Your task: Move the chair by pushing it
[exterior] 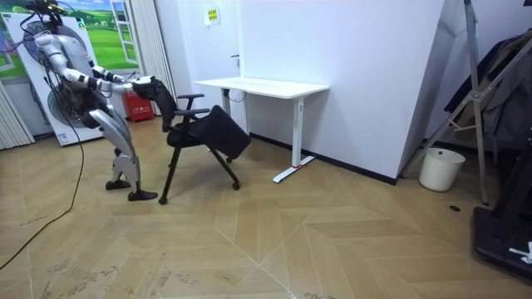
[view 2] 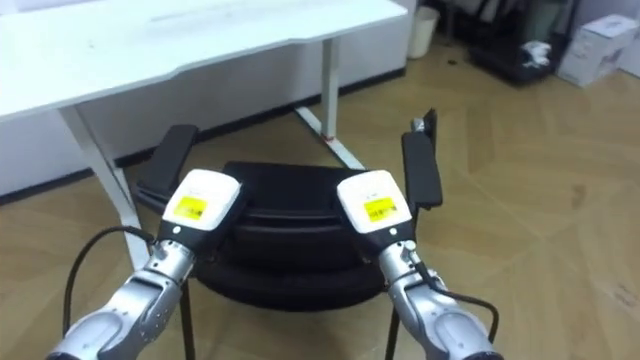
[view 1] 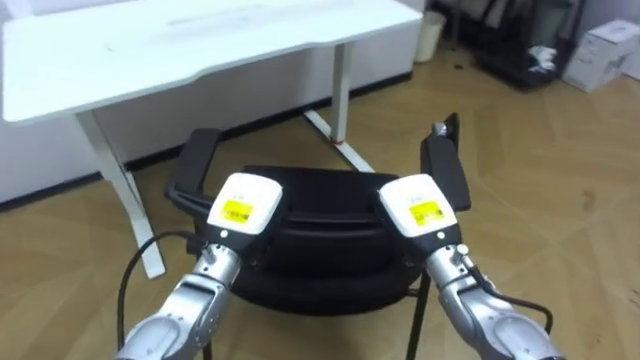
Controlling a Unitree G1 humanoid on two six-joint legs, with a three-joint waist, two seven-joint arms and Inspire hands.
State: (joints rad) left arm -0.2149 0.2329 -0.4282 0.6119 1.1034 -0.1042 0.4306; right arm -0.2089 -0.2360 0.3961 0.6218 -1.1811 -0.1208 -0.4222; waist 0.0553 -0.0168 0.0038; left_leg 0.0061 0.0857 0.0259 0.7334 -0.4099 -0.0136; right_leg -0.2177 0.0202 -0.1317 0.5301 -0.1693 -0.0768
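A black chair (view 1: 320,195) with two armrests stands right in front of me, between me and the white desk (view 1: 200,45). My left hand (view 1: 243,205) and right hand (view 1: 422,207) both rest against the top of its backrest, left and right of the middle. Their white backs face me and the fingers are hidden beyond them. In the room view I stand upright behind the chair (exterior: 208,129) with both arms stretched out to its back, hands (exterior: 152,83) at the top edge. The chair's seat points at the desk (exterior: 266,85).
The desk's white legs (view 1: 340,90) and floor bars stand just past the chair. A white bin (exterior: 440,169) stands by the wall right of the desk. White boxes (view 1: 600,55) and a dark rack lie far right. A washing machine and a red item (exterior: 137,106) are to my left.
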